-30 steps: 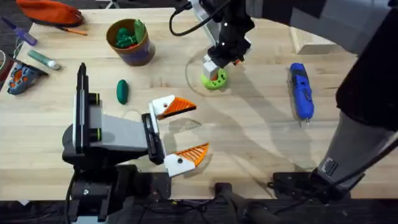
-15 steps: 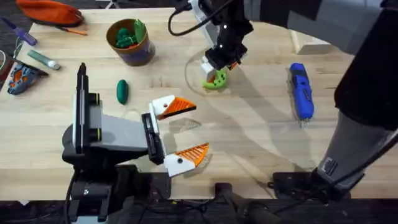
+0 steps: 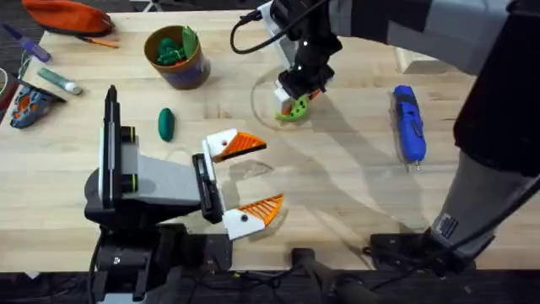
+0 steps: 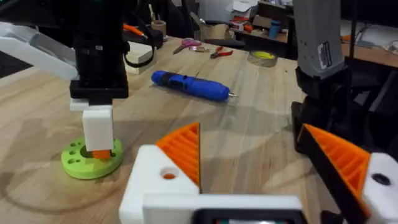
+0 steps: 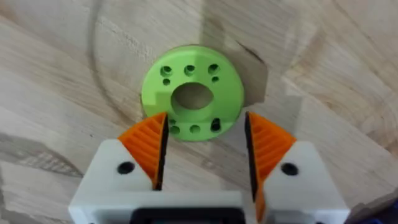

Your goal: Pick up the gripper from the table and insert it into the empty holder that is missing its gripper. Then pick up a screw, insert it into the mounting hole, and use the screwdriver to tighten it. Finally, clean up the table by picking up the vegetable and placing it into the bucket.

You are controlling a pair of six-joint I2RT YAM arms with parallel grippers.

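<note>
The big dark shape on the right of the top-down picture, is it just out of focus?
Overhead: yes, the right arm rises close under the camera, large, dark and soft-edged. Right wrist view: the lime-green disc is sharp, while the orange pads nearest the lens look slightly soft.

Overhead looks down; wrists share green disc (image 5: 192, 92).

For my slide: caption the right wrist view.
Right pincer, open, poised over the lime-green disc on the wooden table.

Blue screwdriver (image 3: 407, 123) lies flat; green vegetable (image 3: 165, 123) near tan bucket (image 3: 176, 57).
</note>
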